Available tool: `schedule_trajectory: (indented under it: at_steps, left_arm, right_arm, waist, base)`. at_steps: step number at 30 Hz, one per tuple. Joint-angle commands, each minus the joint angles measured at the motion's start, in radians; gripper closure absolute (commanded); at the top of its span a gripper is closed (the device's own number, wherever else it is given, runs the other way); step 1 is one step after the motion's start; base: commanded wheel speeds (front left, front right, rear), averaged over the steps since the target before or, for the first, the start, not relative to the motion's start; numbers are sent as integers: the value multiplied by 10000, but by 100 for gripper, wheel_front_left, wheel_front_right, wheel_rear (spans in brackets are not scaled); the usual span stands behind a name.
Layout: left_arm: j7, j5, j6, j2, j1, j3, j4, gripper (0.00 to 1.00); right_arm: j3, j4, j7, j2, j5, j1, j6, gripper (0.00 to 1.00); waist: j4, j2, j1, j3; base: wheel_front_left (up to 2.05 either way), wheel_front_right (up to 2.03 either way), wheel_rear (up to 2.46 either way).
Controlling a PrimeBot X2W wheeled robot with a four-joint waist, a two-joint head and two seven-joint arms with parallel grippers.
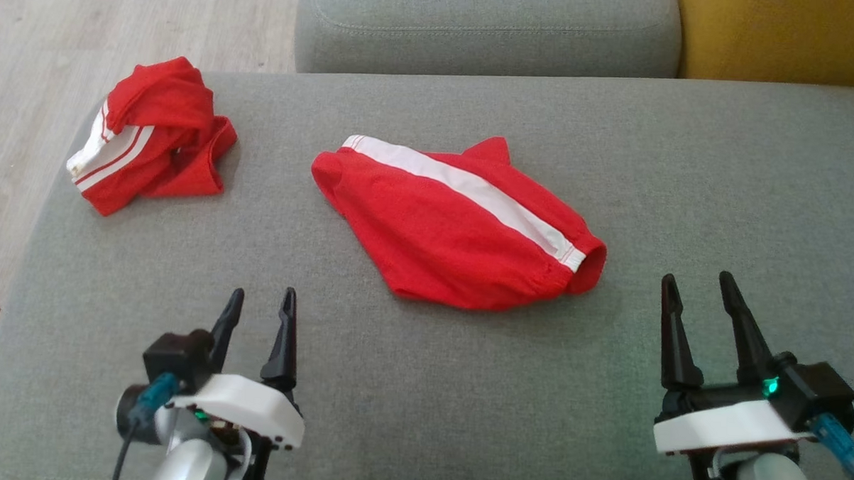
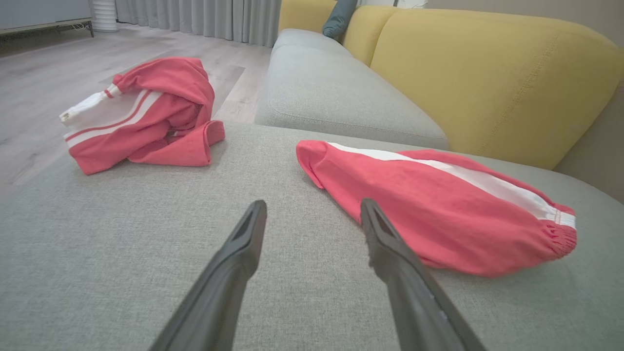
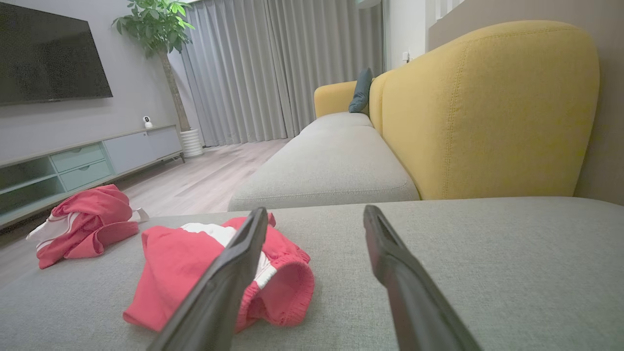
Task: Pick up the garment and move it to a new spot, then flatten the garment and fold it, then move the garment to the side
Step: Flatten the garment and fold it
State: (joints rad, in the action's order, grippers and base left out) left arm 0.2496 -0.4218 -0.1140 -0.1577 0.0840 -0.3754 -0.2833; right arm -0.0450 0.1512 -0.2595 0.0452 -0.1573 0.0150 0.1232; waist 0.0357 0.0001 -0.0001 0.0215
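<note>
Grey sofa seat point(image 1: 464, 390), yellow backrest point(image 3: 487, 112), teal cushion point(image 3: 361, 90), potted plant point(image 3: 158, 27), wall television point(image 3: 48, 53).

A home living room: yellow-backed sofa point(image 3: 487, 112), wall television point(image 3: 48, 53), curtains point(image 3: 273, 68), potted plant point(image 3: 158, 29).

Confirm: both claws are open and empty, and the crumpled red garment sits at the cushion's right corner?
No: the crumpled red garment sits at the grey cushion's far left corner, per the head view. The left claw and right claw are open and empty.
</note>
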Motion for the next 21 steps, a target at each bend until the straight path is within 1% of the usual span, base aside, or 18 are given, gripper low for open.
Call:
schedule_trajectory:
  at_steps: [1,10,21]
  left_arm:
    - [122,100,49,-9,305,402,259,0]
    - [122,386,335,245,291,578,67,0]
    - [122,630,507,425,245,844,-15,0]
  right_arm:
    - [-262,-260,-23,50,-39,-168,75,0]
    - [-221,-169,-23,50,-10,-189,75,0]
    - [-212,-140,-23,50,29,-226,75,0]
  waist:
    - [7,-1,1,-3]
    - [88,-1,1,25]
    - [139,-1,1,112]
  base:
    - [0,0,0]
    - [0,0,0]
    - [0,0,0]
